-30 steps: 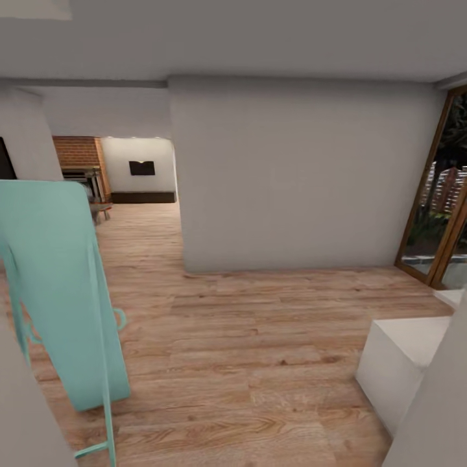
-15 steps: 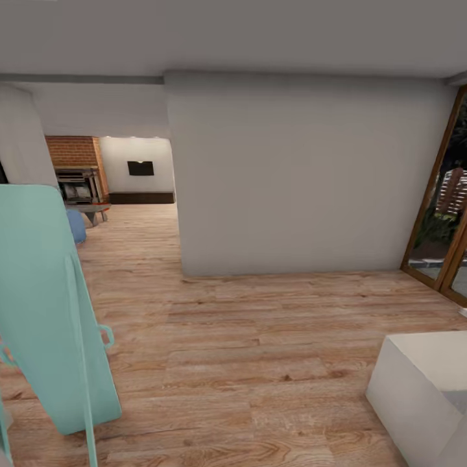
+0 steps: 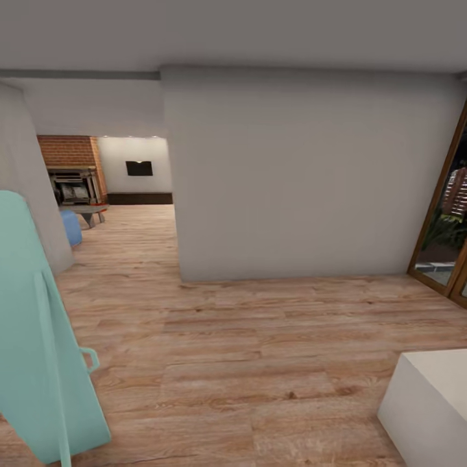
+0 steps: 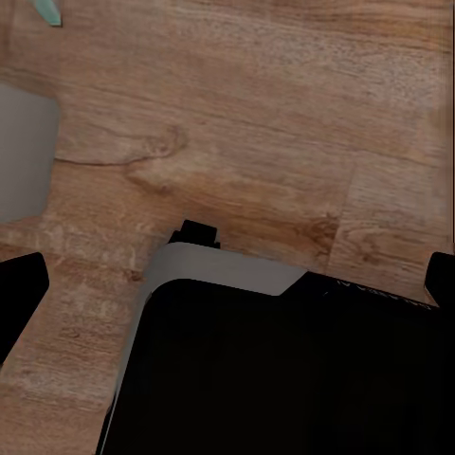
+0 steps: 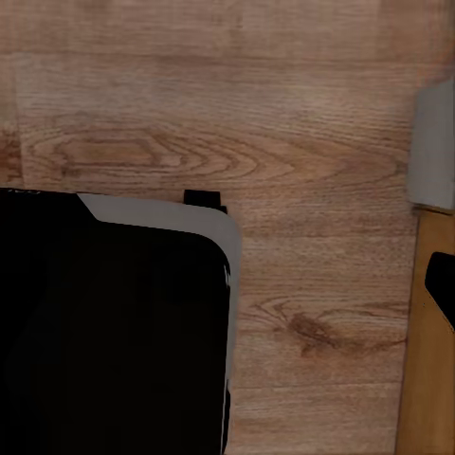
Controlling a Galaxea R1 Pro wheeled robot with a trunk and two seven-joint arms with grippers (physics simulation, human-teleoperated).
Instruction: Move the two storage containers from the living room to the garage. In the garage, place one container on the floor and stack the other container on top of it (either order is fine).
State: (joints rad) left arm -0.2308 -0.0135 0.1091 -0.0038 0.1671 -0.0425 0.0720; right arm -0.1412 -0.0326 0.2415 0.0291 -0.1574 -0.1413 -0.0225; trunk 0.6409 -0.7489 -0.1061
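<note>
The storage containers and the garage are out of view. I am on light wood-plank floor (image 3: 259, 363) in a passage. Through an opening at the far left I see the living room with its brick fireplace (image 3: 68, 152) and a blue seat (image 3: 70, 227). In the left wrist view my left gripper (image 4: 227, 284) is open, its black fingertips (image 4: 19, 294) wide apart over my dark base, holding nothing. In the right wrist view my right gripper (image 5: 227, 284) hangs over the floor with one fingertip (image 5: 441, 284) far out at the frame's edge, and nothing is between the fingers.
A tall teal board (image 3: 39, 337) leans close by at the left. A white block (image 3: 431, 402) stands on the floor at the lower right. A grey wall (image 3: 305, 175) faces me, and a wood-framed glass door (image 3: 447, 220) is at the right.
The whole head view has shifted, so the camera moved. The teal board now sits further left and lower, the white block further right, and more of the fireplace shows.
</note>
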